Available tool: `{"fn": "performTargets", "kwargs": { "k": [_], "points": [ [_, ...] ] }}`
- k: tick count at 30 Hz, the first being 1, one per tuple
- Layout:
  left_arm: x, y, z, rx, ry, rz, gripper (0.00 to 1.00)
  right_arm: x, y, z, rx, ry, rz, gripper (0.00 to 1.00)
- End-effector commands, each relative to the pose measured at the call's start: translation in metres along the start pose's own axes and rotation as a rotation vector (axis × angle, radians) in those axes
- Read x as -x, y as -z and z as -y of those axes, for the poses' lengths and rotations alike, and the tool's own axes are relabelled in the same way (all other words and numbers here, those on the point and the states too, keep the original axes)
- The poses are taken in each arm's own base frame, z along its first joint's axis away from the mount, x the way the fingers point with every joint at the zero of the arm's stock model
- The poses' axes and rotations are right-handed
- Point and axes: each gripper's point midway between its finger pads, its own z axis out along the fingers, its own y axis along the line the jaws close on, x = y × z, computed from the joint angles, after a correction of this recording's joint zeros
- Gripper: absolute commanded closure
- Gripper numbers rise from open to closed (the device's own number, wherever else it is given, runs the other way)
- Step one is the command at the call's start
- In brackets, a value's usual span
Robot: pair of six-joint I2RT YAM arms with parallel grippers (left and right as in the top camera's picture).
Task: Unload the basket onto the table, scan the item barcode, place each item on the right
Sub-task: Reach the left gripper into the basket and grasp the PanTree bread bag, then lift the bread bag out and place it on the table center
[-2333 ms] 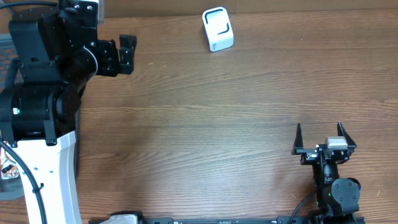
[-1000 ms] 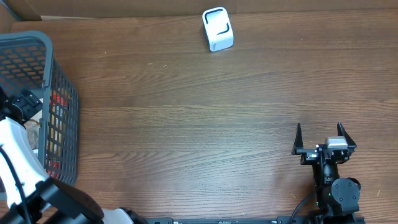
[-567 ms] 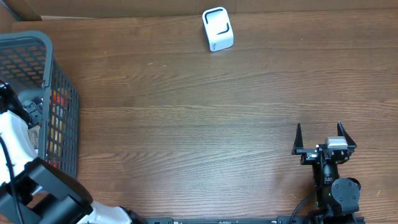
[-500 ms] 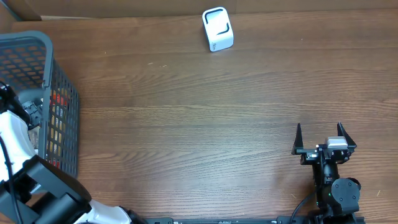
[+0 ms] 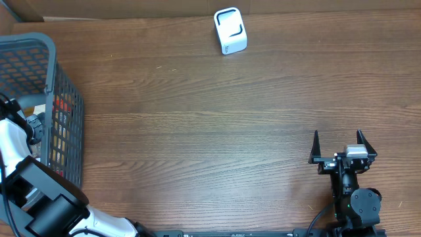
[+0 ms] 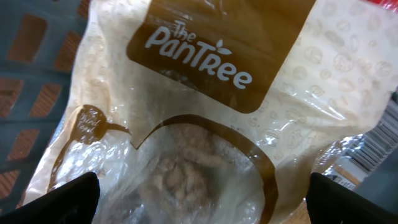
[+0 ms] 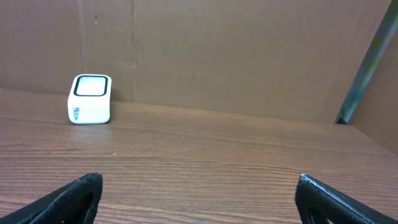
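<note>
The left hand (image 6: 202, 200) stood with its fingers wide apart and clamped on nothing. In the left wrist view only the two dark fingertips (image 6: 62, 198) showed, one in each lower corner of the frame. Between and above them lay a clear plastic bag (image 6: 199, 130) with a brown label reading "The PanTree" and pale crumbly contents showing through a window in its lower middle. Whether the fingertips touched the bag cannot be told.

At the right edge of that view, part of a striped label (image 6: 378, 146) like a barcode peeked out beside the bag. On what it sat was not clear. Behind the bag, in the upper left, ran the grey mesh of the basket (image 6: 34, 59).

From overhead, the left arm reached into the basket (image 5: 51, 69) at the left edge of the frame. A red packet (image 5: 61, 103) showed through its mesh wall.

The right hand (image 5: 338, 146) rested at the lower right of the overhead view, low over the wooden tabletop (image 5: 217, 138), with its fingers spread apart and nothing between them. It was well apart from the basket. Its own camera looked across the tabletop to a small white scanner (image 7: 90, 99) standing in the upper left, in front of a cardboard wall (image 7: 217, 50). Overhead, the scanner (image 5: 230, 31) stood at the upper middle of the frame, well apart from both hands.
</note>
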Motion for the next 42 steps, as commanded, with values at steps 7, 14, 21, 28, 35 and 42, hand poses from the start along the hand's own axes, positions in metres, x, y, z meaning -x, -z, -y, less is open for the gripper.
{"fn": "performTargets", "kwargs": {
  "k": [7,14,21,28,35,42],
  "points": [
    [-0.016,-0.027,0.006,-0.009,-0.047,-0.072,0.15,-0.001,0.000,0.001,-0.007,0.000,0.004,0.00],
    [-0.019,-0.032,0.005,0.003,-0.049,-0.084,0.55,-0.001,0.000,0.001,-0.007,0.000,0.004,0.00],
    [-0.008,-0.025,0.002,0.011,-0.036,-0.052,0.96,-0.001,0.000,0.001,-0.007,0.000,0.004,0.00],
    [0.048,0.040,-0.015,0.032,0.128,0.116,0.96,-0.001,0.000,0.001,-0.007,0.000,0.004,0.00],
    [0.088,0.141,-0.013,-0.098,0.277,0.324,0.96,-0.001,0.000,0.001,-0.007,0.000,0.004,0.00],
    [0.093,0.243,0.014,-0.260,0.253,0.538,0.96,-0.001,0.000,0.001,-0.007,0.000,0.004,0.00]
  ]
}}
